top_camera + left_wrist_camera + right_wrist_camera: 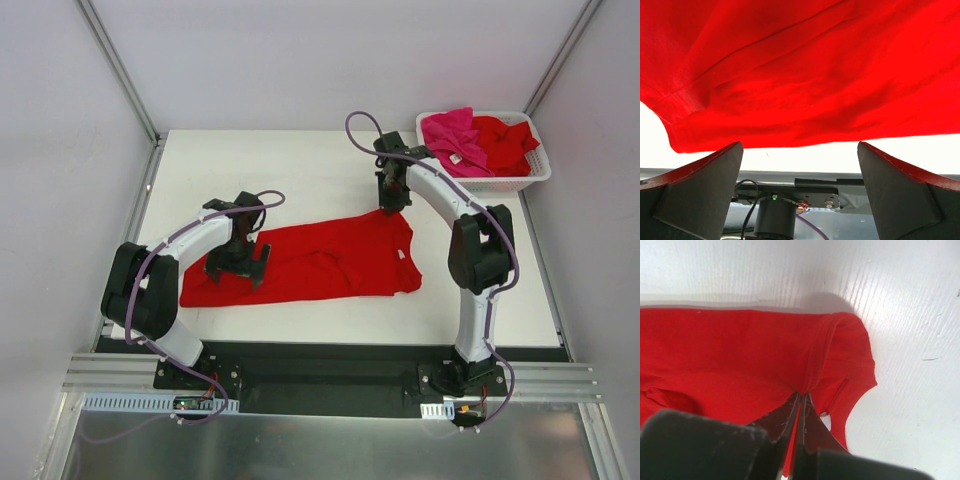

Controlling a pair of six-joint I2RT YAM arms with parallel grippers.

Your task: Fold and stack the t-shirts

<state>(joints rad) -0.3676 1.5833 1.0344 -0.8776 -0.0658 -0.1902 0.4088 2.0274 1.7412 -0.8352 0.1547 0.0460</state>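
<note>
A: Starting at the left, what is the left gripper [238, 262] doing?

B: It hangs low over the left part of the red t-shirt [320, 258]. In its wrist view the two fingers [700, 190] stand wide apart with nothing between them, and the near hem of the cloth runs just ahead of the tips. Whether the tips touch the cloth I cannot tell.

A: And the shirt itself?

B: It lies spread across the middle of the white table [300, 170], its long side running left to right, lightly creased. A sleeve sticks out at the right end.

A: The other arm?

B: The right gripper [390, 208] points down at the far right corner of that same shirt. Its wrist view shows the jaws pressed together, pinching a fold of red cloth beside a seam by the sleeve, and the fabric puckers toward the pinch.

A: Anything farther right?

B: A white slotted basket [510, 182] sits in the far right corner of the table. Inside it, a magenta-pink t-shirt [450, 130] with a small white label [455, 157] lies crumpled on the left. A second red t-shirt [505, 140] is bunched beside it on the right.
</note>
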